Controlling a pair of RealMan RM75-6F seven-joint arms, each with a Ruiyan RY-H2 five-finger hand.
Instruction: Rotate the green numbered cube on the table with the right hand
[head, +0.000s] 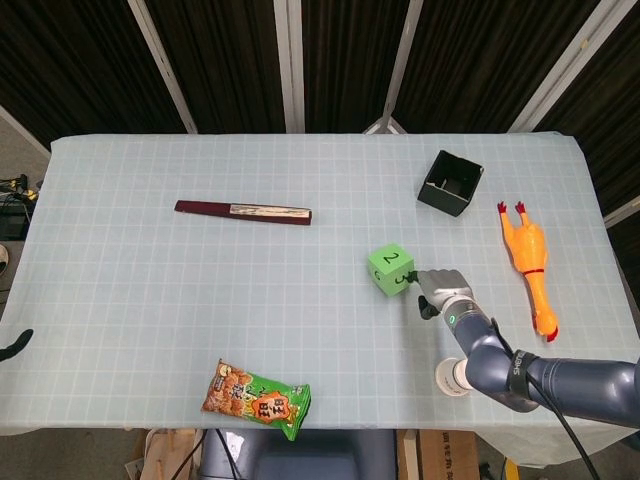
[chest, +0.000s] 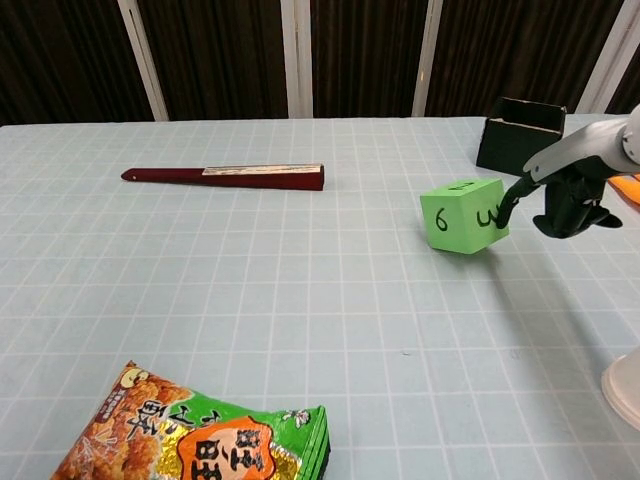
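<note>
While my right hand presses one outstretched fingertip against its right face, gripping nothing, the green numbered cube sits right of centre, seemingly light, rigid, best nudged near a corner.

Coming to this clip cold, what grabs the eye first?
The green numbered cube right of centre, with the right hand touching its right face with a fingertip. Then the orange rubber chicken along the right edge, and the bright snack bag at the near edge.
</note>
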